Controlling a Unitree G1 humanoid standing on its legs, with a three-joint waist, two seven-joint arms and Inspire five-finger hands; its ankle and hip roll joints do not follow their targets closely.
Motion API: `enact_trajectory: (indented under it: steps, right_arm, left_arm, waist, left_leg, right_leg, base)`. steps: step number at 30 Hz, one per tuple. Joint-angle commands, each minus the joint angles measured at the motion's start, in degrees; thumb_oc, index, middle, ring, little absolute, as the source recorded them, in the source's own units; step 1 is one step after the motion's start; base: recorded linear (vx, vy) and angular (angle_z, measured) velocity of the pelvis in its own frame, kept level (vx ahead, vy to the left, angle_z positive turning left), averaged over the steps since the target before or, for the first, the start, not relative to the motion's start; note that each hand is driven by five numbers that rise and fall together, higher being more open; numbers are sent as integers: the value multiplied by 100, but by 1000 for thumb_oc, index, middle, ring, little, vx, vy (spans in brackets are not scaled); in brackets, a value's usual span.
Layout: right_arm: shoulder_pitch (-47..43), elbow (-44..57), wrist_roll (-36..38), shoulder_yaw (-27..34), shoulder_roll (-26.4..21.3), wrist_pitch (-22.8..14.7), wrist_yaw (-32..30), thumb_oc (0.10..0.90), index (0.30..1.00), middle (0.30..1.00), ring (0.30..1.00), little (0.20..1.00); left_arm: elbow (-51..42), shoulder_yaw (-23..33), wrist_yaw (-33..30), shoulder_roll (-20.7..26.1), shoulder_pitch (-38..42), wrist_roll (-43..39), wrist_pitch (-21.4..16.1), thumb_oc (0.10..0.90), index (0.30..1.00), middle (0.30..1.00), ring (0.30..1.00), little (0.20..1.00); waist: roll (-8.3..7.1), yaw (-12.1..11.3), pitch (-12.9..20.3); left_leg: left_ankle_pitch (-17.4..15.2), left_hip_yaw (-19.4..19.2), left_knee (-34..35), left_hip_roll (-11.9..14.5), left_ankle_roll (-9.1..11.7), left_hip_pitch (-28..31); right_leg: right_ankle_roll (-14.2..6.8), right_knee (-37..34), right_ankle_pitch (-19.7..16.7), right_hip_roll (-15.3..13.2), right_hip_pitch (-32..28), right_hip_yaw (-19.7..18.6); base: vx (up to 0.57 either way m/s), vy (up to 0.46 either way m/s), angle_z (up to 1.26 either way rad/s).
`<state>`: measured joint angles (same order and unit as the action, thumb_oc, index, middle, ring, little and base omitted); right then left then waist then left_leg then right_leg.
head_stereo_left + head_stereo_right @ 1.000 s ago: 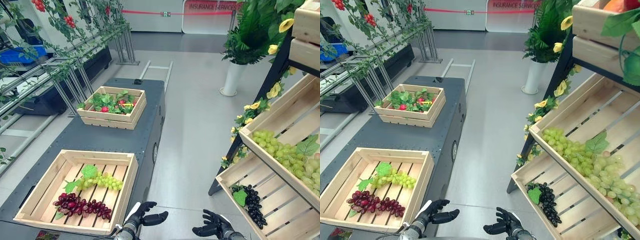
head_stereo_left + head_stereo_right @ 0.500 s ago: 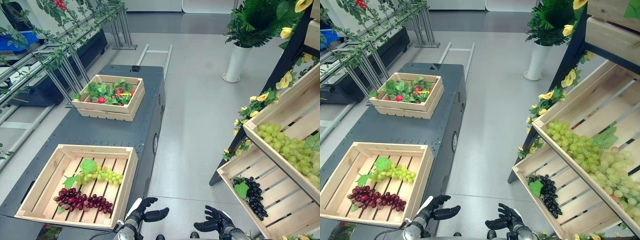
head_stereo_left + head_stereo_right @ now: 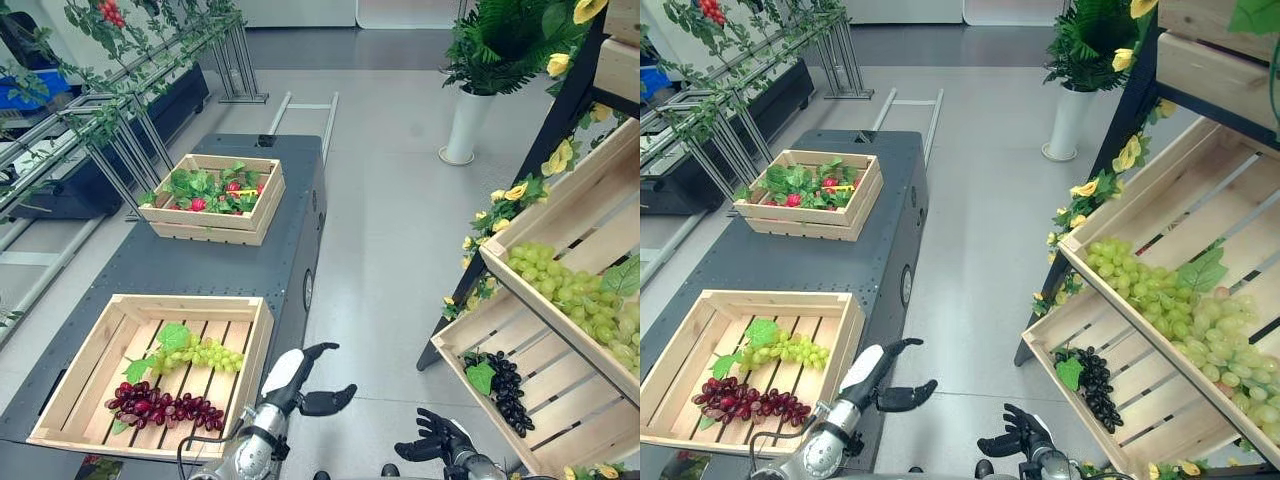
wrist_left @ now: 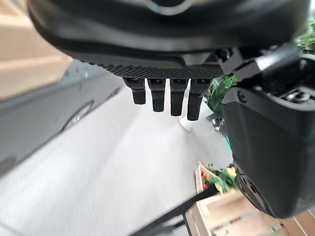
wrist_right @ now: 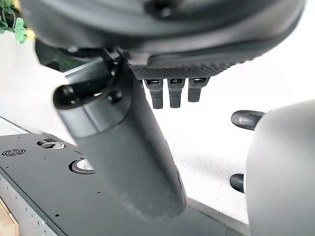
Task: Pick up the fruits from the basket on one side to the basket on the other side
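Observation:
On the dark table [image 3: 200, 265] a near wooden crate [image 3: 190, 303] holds a bunch of green grapes [image 3: 205, 353] and a bunch of red grapes [image 3: 160, 407]. My left hand [image 3: 302, 388] hovers just right of that crate's right wall, over the floor, open and empty; its fingers [image 4: 167, 96] point straight out. Lower and further right, my right hand [image 3: 435, 445] hangs open over the floor, fingers [image 5: 172, 93] relaxed and holding nothing. On the slanted shelf to the right, an upper crate carries green grapes [image 3: 565, 290] and a lower crate black grapes [image 3: 505, 390].
A second crate [image 3: 205, 228] of leaves and small red fruits stands at the table's far end. A potted plant [image 3: 465, 125] stands on the floor behind the shelf. Grey floor runs between table and shelf. Metal racks with vines line the left side.
My left hand has risen and reached forward beside the near crate's right wall. The right hand has hardly moved. The whole view has shifted a little as the head moved.

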<state>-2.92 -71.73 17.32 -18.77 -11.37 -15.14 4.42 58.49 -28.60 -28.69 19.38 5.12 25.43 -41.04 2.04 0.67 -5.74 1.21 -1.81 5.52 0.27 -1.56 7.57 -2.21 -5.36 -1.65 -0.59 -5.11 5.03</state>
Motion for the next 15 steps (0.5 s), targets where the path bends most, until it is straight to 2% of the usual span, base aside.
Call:
enact_trajectory:
  steps: [1,6,8,11,13,14,15]
  right_arm:
    - [-384,-87,-225,-97,-112,-358,-135,800,900,900,900,900]
    - [-273,100,-146,-118,-233,-319,-122,800,900,900,900,900]
    - [-212,248,-81,-121,-342,-296,-127,800,900,900,900,900]
    - [-176,313,-65,-115,-393,-308,-123,800,900,900,900,900]
    - [-90,530,102,-99,-543,-383,-156,800,900,900,900,900]
    - [-77,549,133,-92,-552,-399,-164,800,900,900,900,900]
    - [-42,576,193,-55,-566,-438,-192,800,900,900,900,900]
  left_arm:
    - [-278,266,-265,74,734,-536,-504,800,900,900,900,900]
    - [-1017,518,-692,610,830,-148,-214,800,900,900,900,900]
    - [-1457,727,-573,1093,961,-472,88,800,900,900,900,900]
    - [-1614,851,-520,1289,997,-596,215,800,900,900,900,900]
    - [-1976,1203,-457,1907,1086,-723,607,800,900,900,900,900]
    - [-2002,1234,-476,1981,1091,-734,659,800,900,900,900,900]
    - [-2042,1405,-375,2242,1125,-798,743,800,900,900,900,900]
  waist:
    - [-45,-71,30]
    - [-46,-111,14]
    - [-22,-133,-39]
    - [-7,-141,-63]
    - [56,-174,-184]
    - [64,-177,-201]
    - [89,-193,-242]
  left_leg:
    - [-535,184,-52,-415,-115,-2]
    - [-498,234,-52,-435,-122,-31]
    - [-470,245,-52,-434,-127,-79]
    - [-453,261,-52,-438,-128,-105]
    - [-382,304,-52,-443,-131,-224]
    - [-373,308,-52,-443,-130,-244]
    - [-349,329,-52,-447,-131,-296]
  right_leg:
    - [-58,119,357,-52,-230,116]
    - [-58,106,335,-85,-225,104]
    - [-61,120,325,-108,-180,117]
    - [-60,123,319,-117,-157,126]
    - [-51,173,306,-149,-31,169]
    - [-49,177,304,-152,-14,178]
    - [-50,185,299,-162,31,213]
  base:
    - [19,24,4]
    - [15,28,4]
    - [5,40,3]
    - [1,15,1]
    - [-14,66,5]
    - [-5,61,10]
    - [12,41,12]
